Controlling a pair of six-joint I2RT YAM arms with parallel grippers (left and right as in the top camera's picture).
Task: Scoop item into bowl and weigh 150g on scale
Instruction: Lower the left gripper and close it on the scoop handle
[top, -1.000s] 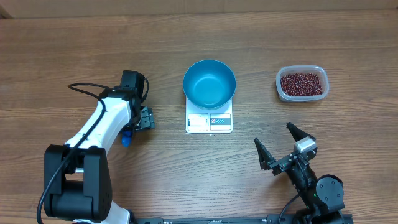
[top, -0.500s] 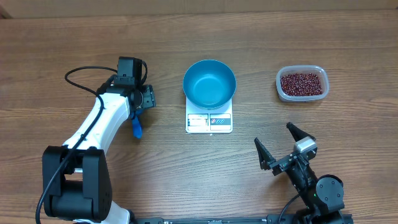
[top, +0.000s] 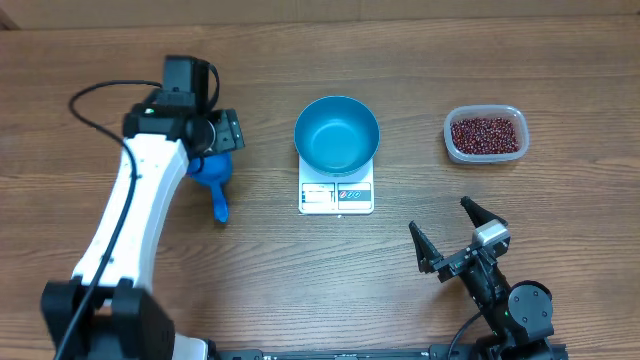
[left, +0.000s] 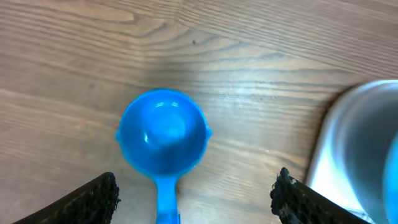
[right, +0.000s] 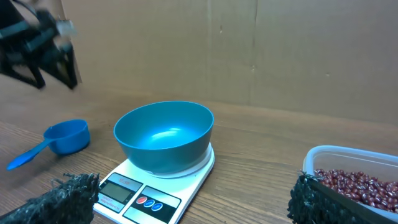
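Note:
Maroon beans, the item (top: 485, 134) (right: 356, 183), fill a clear tub (top: 449, 145) at the right. The empty blue bowl (top: 336, 133) (right: 165, 133) stands on the white scale (top: 336, 197) (right: 149, 190). My left gripper (top: 222, 135) (left: 196, 200) hangs open above a small blue scoop (top: 212, 174) (left: 163, 137). The scoop lies on the table, and its handle runs back between the fingers (left: 93, 202) without touching them. My right gripper (top: 455, 237) (right: 196, 205) rests open near the table's front edge and faces the scale, with nothing between its fingers.
In the right wrist view the scoop (right: 62, 138) lies left of the bowl, under the blurred left arm (right: 37, 43). The scale's edge (left: 348, 155) shows at the right of the left wrist view. A cardboard wall (right: 249, 50) stands behind the table.
My left arm has risen and moved farther across the table, uncovering more of the scoop, which is still partly hidden from above. The right arm has not moved.

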